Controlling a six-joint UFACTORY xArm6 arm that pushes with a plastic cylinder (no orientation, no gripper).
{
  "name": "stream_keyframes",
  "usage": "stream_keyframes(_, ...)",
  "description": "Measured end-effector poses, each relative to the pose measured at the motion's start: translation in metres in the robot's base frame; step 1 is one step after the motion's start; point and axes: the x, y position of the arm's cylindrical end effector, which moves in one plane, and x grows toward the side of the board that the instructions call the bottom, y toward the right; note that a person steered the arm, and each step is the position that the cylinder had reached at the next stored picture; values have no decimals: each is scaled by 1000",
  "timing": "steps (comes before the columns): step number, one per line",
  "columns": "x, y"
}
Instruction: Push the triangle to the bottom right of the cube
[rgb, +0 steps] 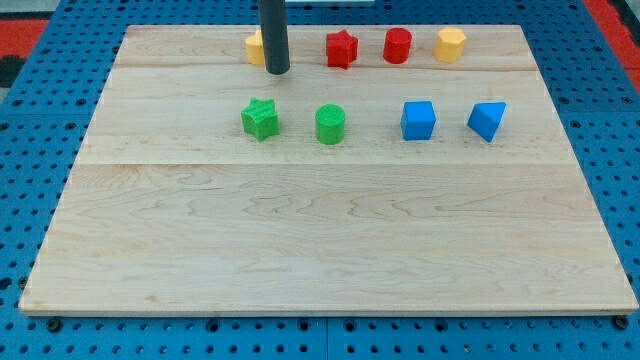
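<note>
Blue triangle (487, 120): mid bench (330, 250), view's right, just right of blue cube (418, 120), apart.
Green star (260, 119), green cylinder (330, 124): same row, left.
My tip (278, 72): far row, touching a yellow block (256, 46); no gripper fitted, nothing held.

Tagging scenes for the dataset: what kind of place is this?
Probably a lab tabletop pushing rig: a wooden board on a blue pegboard surface, small coloured blocks such as the blue cube, and my tip beside a yellow block.

Robotics lab, blue pegboard bench (60, 120); wooden board (320, 240)
</note>
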Motion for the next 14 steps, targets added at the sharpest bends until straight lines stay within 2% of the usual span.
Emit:
stream_keyframes(2, 5, 11)
stream_keyframes(3, 28, 71)
stream_keyframes(5, 36, 180)
stream_keyframes(6, 58, 259)
stream_keyframes(7, 108, 303)
stream_keyframes(8, 132, 275)
stream_keyframes(9, 109, 271)
stream_keyframes(10, 121, 220)
stream_keyframes(11, 176, 216)
stream_keyframes(12, 204, 215)
stream_keyframes(13, 181, 195)
stream_keyframes(14, 211, 195)
